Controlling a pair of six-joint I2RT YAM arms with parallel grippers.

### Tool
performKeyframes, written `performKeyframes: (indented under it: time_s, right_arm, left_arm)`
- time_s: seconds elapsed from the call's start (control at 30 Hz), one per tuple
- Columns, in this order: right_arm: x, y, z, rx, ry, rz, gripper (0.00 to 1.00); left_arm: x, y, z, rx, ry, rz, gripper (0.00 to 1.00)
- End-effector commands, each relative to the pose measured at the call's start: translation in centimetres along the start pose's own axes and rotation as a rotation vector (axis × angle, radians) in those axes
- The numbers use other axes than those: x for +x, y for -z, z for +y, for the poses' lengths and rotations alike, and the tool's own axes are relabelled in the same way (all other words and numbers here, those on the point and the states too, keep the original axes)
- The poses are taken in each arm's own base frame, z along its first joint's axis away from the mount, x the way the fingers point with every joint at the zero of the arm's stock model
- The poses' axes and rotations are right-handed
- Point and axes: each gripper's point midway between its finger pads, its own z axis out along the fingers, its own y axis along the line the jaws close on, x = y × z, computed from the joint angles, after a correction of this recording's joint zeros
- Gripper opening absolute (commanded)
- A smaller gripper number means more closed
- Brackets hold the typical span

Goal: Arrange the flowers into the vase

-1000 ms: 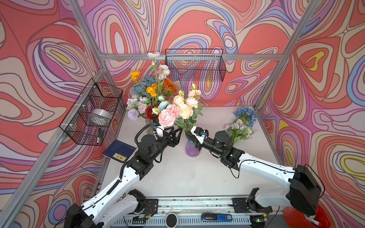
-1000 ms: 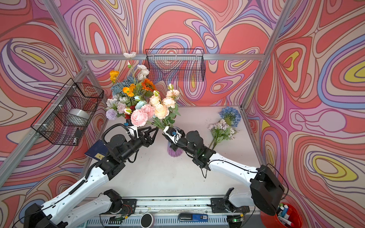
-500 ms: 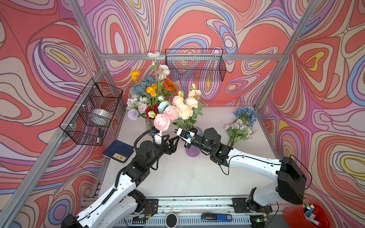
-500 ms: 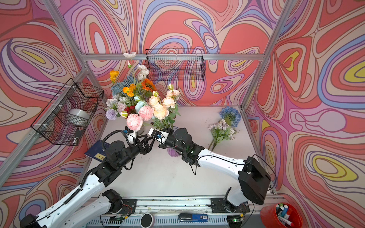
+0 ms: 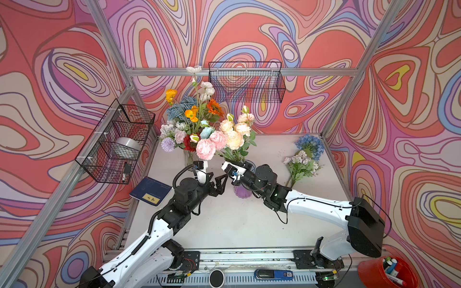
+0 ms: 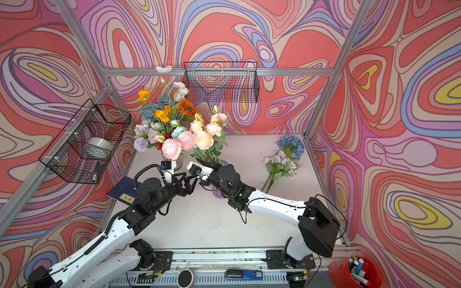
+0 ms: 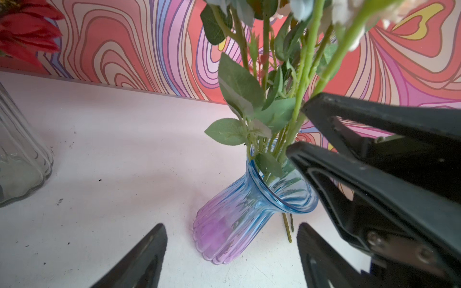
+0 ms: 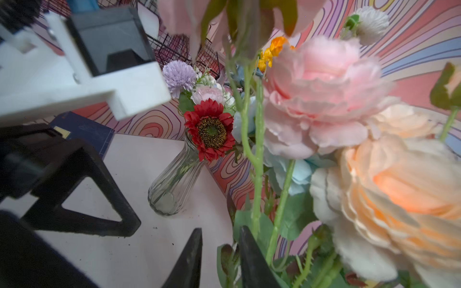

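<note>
The left tool (image 7: 230,225) gapes open; the right tool (image 8: 220,228) is narrowly parted beside the pink-and-peach flowers (image 5: 225,139). Their stems stand in the purple vase (image 5: 240,193) at the centre of the bench (image 5: 224,224), blooms leaning toward 11 o'clock. The loose flowers (image 5: 303,159) lie at 2 o'clock, heads pointing to 1 o'clock.

Widest free room: bare table (image 5: 237,224) at 6 o'clock of purple vase (image 7: 224,224). Vase mouth crowded: leafy stems (image 7: 303,74) fill it; right gripper (image 7: 295,128), jaws apart, just beside stems; left gripper (image 5: 222,183), spread wide, at 9 o'clock. Clear vase (image 5: 188,157) with tall bouquet (image 5: 197,119) blocks 10 o'clock. Loose flowers (image 5: 303,162) lie at 2 o'clock. Notebook (image 5: 151,190) at 9 o'clock, by table edge. 2 wire baskets (image 5: 245,82) on walls, above table.
</note>
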Motion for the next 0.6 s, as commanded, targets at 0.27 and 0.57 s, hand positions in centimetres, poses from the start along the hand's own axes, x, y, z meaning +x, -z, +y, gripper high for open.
performKeyframes:
  time_s: [0.27, 0.57]
  right_arm:
    - [2.1, 0.9, -3.4, 0.092, -0.114, 0.094, 0.27]
    - [3.4, 1.6, -2.7, 0.033, -0.324, 0.091, 0.26]
  left_arm:
    - [1.3, 0.7, 1.1, -0.026, 0.013, -0.018, 0.88]
    - [-2.2, 0.6, -1.2, 0.041, -0.020, -0.106, 0.93]
